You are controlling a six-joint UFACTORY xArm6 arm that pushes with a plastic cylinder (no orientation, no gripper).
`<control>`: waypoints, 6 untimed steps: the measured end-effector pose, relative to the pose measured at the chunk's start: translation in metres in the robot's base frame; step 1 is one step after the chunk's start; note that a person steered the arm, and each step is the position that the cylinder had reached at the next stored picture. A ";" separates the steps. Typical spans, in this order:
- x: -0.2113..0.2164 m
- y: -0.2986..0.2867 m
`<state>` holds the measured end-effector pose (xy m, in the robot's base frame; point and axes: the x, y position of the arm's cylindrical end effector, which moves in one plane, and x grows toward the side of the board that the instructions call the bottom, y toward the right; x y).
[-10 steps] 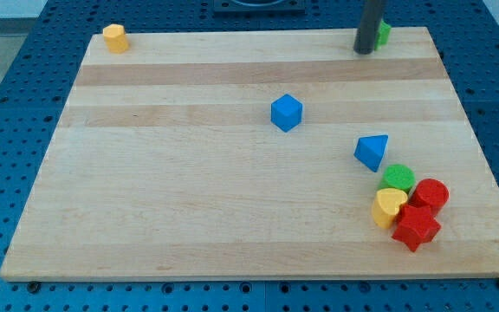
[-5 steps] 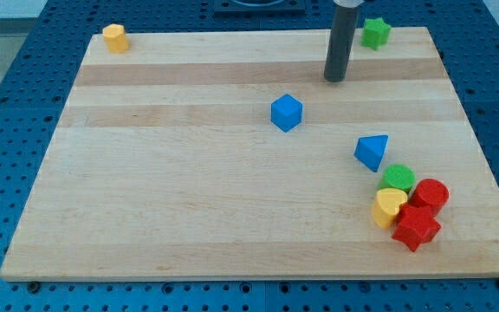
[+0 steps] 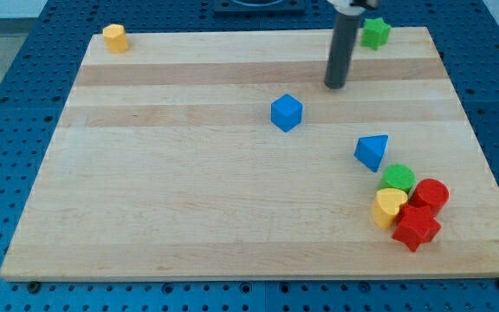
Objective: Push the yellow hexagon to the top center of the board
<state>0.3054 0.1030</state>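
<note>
The yellow hexagon (image 3: 115,38) sits at the board's top left corner. My tip (image 3: 335,85) rests on the board in the upper right part, far to the right of the yellow hexagon. It stands up and right of the blue cube (image 3: 287,113) and down and left of the green star (image 3: 374,33). It touches no block.
A blue triangle (image 3: 372,152) lies right of centre. At the lower right a green round block (image 3: 398,178), a red round block (image 3: 430,194), a yellow heart (image 3: 389,207) and a red star (image 3: 416,227) sit clustered. The wooden board (image 3: 189,217) lies on a blue pegboard.
My tip moved from beside the green star down and left onto the board, then only slightly lower in the last half second. No block has moved.
</note>
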 end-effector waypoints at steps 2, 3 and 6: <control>-0.011 -0.154; 0.009 -0.268; -0.045 -0.408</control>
<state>0.2607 -0.3051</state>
